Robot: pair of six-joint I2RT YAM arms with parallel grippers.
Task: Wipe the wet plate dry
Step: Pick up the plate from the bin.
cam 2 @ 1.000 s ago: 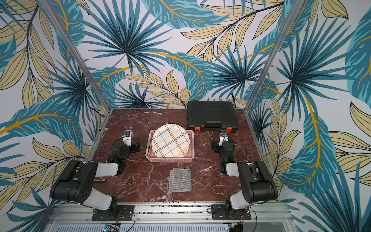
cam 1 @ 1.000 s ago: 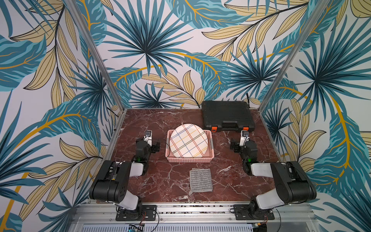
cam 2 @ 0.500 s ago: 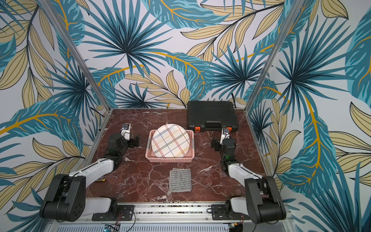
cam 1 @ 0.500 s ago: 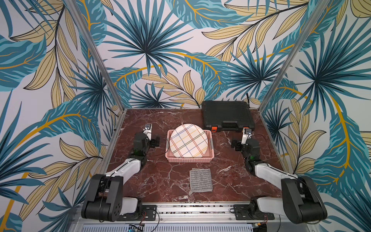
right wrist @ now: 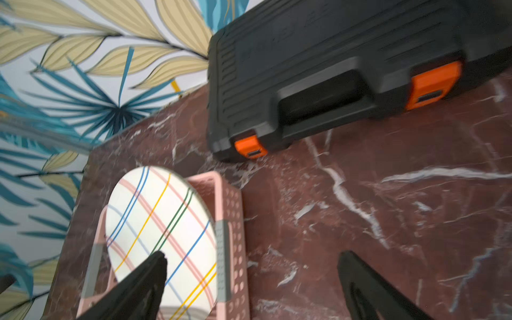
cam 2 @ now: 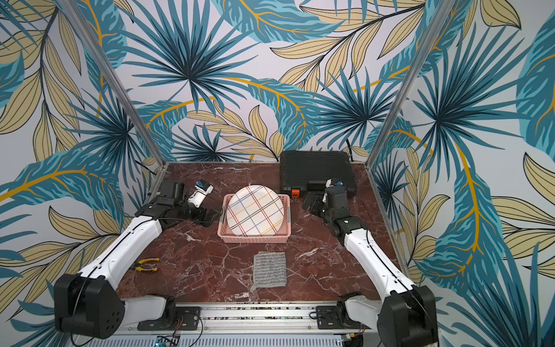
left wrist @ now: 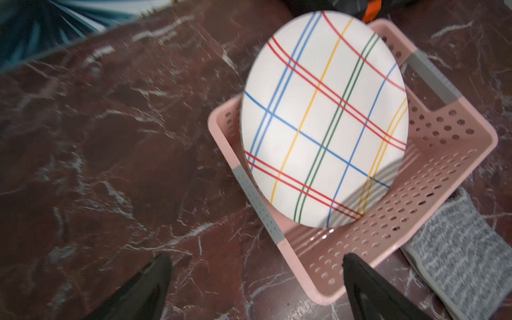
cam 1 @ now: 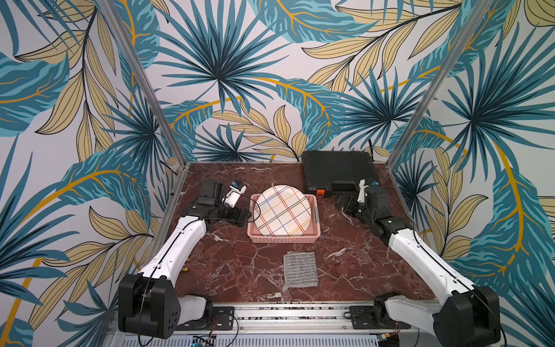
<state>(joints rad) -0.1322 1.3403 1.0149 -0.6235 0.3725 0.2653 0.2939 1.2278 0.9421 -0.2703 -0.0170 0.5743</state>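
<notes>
Red-brown marble tabletop (cam 1: 240, 264) with white veining, boxed in by leaf-print walls on three sides. The plate (cam 1: 282, 210), white with crossing red, blue, yellow and green lines, stood tilted inside a pink perforated basket (cam 1: 283, 238) near the table's middle, lower edge down on the basket floor, upper edge leaning against the far rim, patterned face toward the robot. A folded grey cloth (cam 1: 300, 269) lay flat on the marble just in front of the basket, apart from it and untouched. A black case (cam 1: 338, 169) with orange latches sat closed at the far right corner, behind and to the right of the basket. Yellow-handled pliers (cam 2: 146, 265) lay near the left edge, partly under the left arm in a top view. Nothing lay over the plate's face; the basket walls ringed its lower part. The left gripper (left wrist: 256, 257) hovered just beside the basket's left wall, jaws spread wide and empty; in the left wrist view one finger tip overlapped the basket's near corner, contact not discernible. The right gripper (right wrist: 253, 255) hung over bare marble between basket and case, jaws likewise wide apart, gripping nothing and clear of the basket.
</notes>
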